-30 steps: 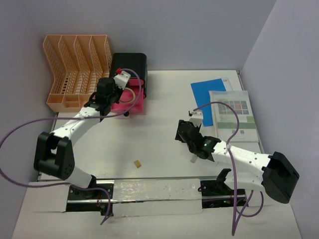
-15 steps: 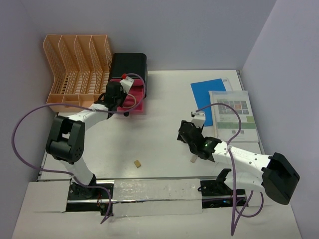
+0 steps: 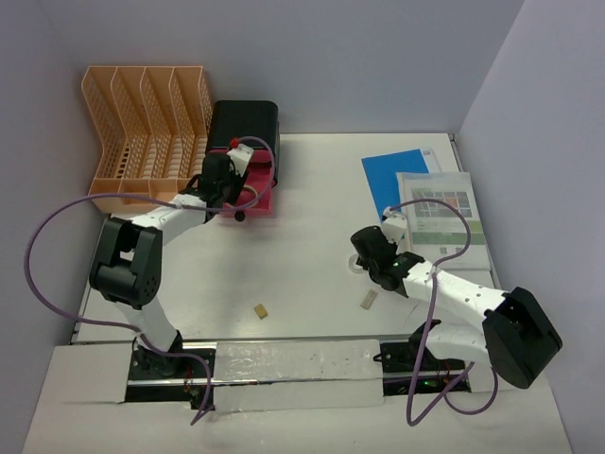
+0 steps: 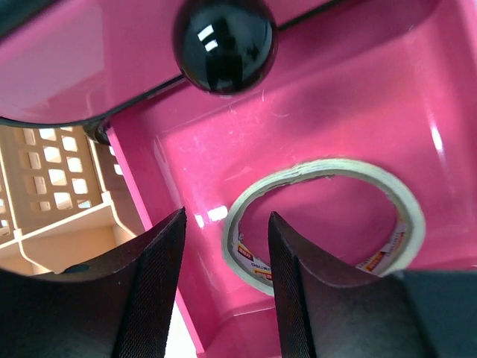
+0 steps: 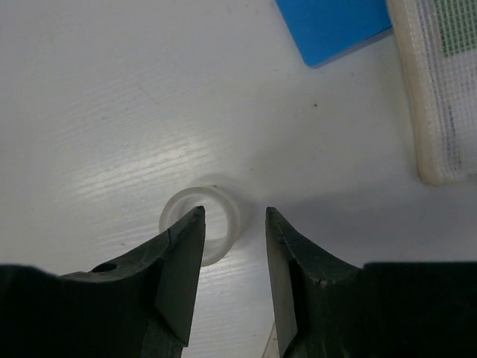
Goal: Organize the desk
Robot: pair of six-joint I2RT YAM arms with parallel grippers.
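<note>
Two pincers spread, empty: L gripper [image 4: 226, 220] over tape roll [image 4: 387, 186] in pink drawer [image 4: 335, 97], 11 o'clock; R gripper [image 5: 232, 216] over clear roll [image 5: 223, 200] on desk [image 5: 112, 112], 4 o'clock. Clear roll prob. light, stiff, slick; pinch across outer wall.

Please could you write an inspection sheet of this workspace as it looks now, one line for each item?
Surface: white desk, flat, thin grey rim.
Job's things: tape roll lying in the open pink drawer; translucent ring lying flat on the desk.
Clutter: blue sheet, mesh pouch, tan block, small pale piece.
Grippers: left gripper over the drawer, jaws apart, holding nothing; right gripper low by the ring, jaws apart, not closed on it.
Cables: purple cables loop from both arms; one arcs above the pouch.
Surroundings: peach file rack and black box at the far left; plain walls.
</note>
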